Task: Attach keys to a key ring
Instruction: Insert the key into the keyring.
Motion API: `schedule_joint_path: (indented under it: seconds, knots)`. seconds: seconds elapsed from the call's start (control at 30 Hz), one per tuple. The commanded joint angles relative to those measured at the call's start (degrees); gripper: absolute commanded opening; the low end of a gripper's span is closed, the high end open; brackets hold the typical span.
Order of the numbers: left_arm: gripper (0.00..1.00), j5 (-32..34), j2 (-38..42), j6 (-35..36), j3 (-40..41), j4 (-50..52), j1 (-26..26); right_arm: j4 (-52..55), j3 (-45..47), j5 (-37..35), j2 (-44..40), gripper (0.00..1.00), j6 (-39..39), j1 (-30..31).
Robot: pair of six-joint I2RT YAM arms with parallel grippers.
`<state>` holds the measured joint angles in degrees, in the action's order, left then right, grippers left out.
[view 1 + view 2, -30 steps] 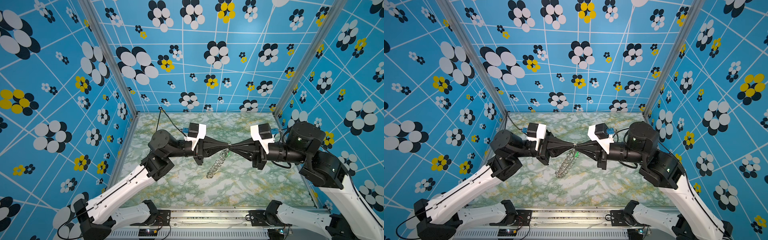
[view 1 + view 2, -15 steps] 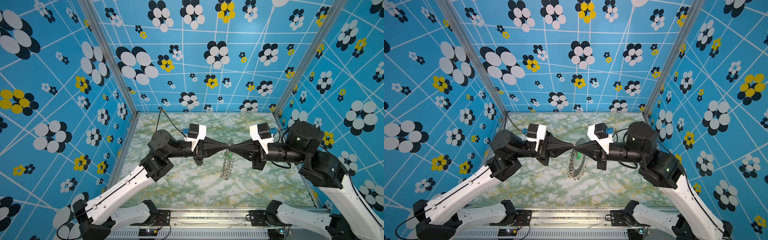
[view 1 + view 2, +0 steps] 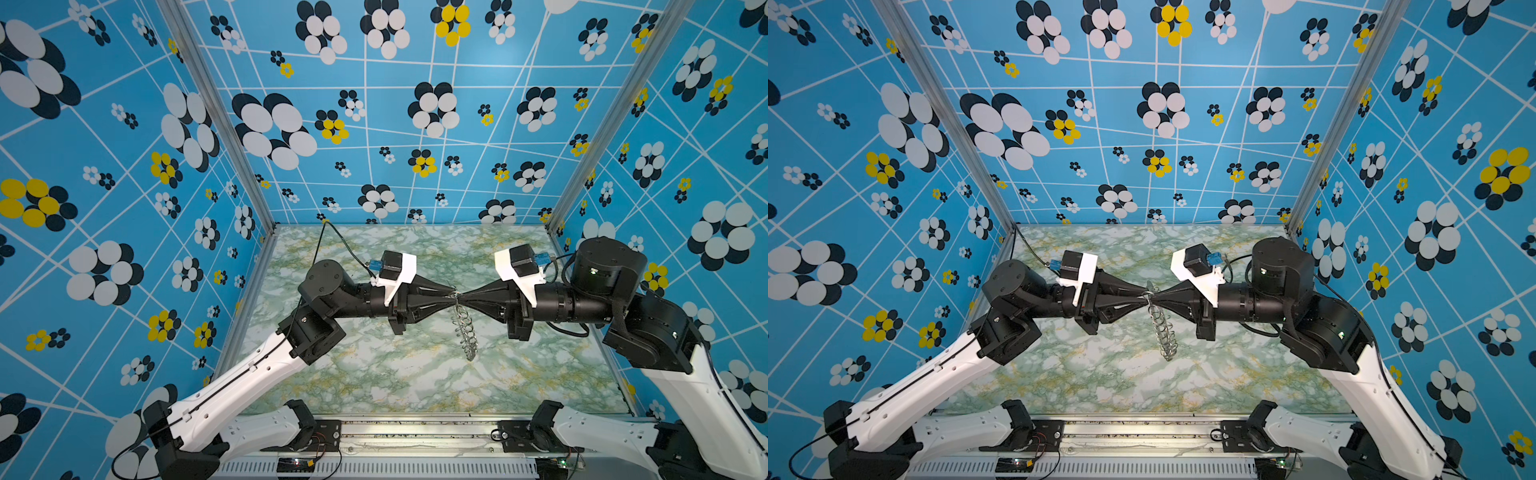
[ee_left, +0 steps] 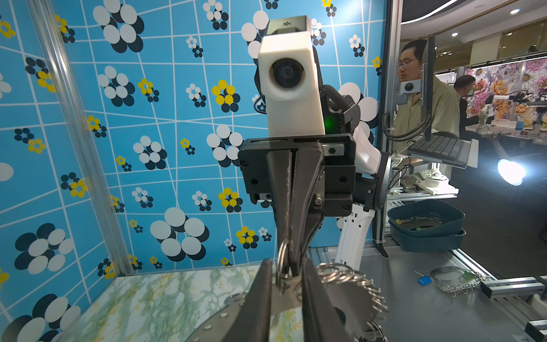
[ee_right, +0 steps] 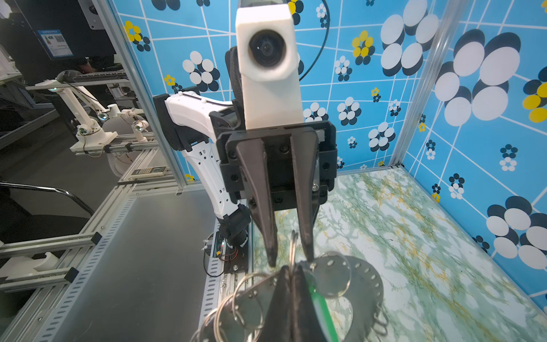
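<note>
Midair at centre: left gripper [image 5: 290, 260] just cracked open a little, releasing. Right gripper [image 4: 286, 263] clamped on a loop of key ring [image 3: 466, 330], which now hangs straight down. Green key tag [image 5: 321, 308] sits beside right gripper's tips; attachment probably done.

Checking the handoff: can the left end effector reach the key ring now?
Probably yes: the left end effector straddles a loop of the key ring held by the right end effector; nothing between.

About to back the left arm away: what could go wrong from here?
The left gripper stands open, so the ring hangs from the right gripper alone, pinched by one small loop; it may slip and drop.
The green tag lies beside the right gripper; whether it is threaded is unclear, so it may come loose.
</note>
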<state>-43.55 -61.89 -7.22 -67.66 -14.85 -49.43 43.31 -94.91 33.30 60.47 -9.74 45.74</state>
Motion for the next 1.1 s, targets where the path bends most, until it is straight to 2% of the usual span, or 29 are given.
schedule_joint_path:
  seconds: [0.0, 0.33, 0.53, 0.8, 0.9, 1.07]
  knots:
    - [0.24, 0.4, 1.1, 1.6, -2.2, 4.1, -0.3, 1.8, -2.8, 0.3, 0.6, 0.00, -1.6, 0.1]
    - [0.26, 0.2, 0.2, 2.6, -5.0, 8.4, -0.4, 6.2, -5.1, 0.9, 2.9, 0.00, -2.9, 0.1]
    - [0.19, -0.4, -0.4, 3.7, -6.3, 10.6, -0.8, 6.6, -5.4, 1.0, 3.0, 0.00, -3.1, 0.1]
    - [0.20, 0.8, -0.5, 5.3, -6.4, 13.4, -1.0, 6.3, -5.6, 1.8, 3.0, 0.00, -2.9, 0.1]
    - [0.16, 1.1, -0.7, 5.6, -6.7, 13.8, -1.0, 6.3, -5.5, 2.1, 3.1, 0.00, -3.0, 0.1]
    - [0.04, 1.3, -0.6, 5.7, -6.9, 13.0, -1.1, 6.6, -5.4, 2.5, 3.5, 0.00, -3.1, 0.1]
